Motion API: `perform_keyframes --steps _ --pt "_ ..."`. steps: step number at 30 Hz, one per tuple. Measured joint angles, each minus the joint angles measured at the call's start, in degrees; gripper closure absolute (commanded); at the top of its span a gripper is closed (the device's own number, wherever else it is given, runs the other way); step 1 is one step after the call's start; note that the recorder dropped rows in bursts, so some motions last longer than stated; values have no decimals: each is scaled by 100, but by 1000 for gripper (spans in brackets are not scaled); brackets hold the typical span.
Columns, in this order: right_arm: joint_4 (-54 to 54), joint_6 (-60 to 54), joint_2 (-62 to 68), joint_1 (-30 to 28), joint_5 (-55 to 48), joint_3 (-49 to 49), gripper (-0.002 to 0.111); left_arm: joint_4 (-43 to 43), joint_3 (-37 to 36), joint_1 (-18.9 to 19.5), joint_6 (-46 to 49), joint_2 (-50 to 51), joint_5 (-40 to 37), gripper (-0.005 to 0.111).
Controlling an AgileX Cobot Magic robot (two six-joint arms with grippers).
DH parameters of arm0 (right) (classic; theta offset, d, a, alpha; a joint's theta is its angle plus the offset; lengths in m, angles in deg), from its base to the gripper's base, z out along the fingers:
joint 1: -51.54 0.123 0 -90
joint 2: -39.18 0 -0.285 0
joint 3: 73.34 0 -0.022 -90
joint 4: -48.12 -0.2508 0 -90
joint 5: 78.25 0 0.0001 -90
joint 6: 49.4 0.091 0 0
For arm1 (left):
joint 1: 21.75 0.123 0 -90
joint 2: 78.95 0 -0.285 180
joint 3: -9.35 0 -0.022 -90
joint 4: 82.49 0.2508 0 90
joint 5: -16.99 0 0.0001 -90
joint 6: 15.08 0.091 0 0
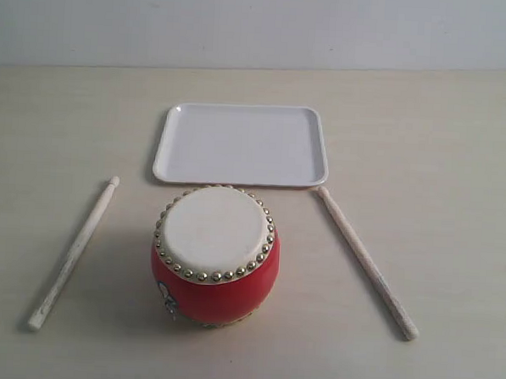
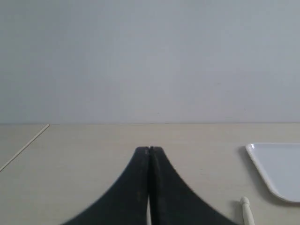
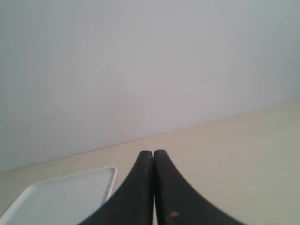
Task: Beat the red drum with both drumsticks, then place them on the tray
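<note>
Red drum (image 1: 215, 255) sits centre, just beside the tray (image 1: 242, 144), with the left drumstick (image 1: 73, 252) and right drumstick (image 1: 366, 262) flat either side, presumably one per arm, but the left gripper (image 2: 149, 151) and right gripper (image 3: 153, 153) are both pinched closed, empty.

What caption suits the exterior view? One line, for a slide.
Red drum stands between left drumstick and right drumstick, with the white tray just behind.

Surface: pale beige flat tabletop (image 1: 460, 132)
Back: flat white rectangular plastic tray (image 1: 243, 142)
Middle: glossy red barrel-shaped drum (image 1: 215, 272)
Flanks: left pale wooden drumstick (image 1: 73, 252), right pale wooden drumstick (image 1: 365, 262)
</note>
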Motion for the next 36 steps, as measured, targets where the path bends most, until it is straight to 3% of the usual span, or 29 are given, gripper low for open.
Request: perform_keyframes --steps 24,36 --pt "0 0 0 0 0 0 108 0 0 0 100 0 145 107" --pt "128 -301 0 0 -27 0 108 -495 0 0 -880 0 -290 107"
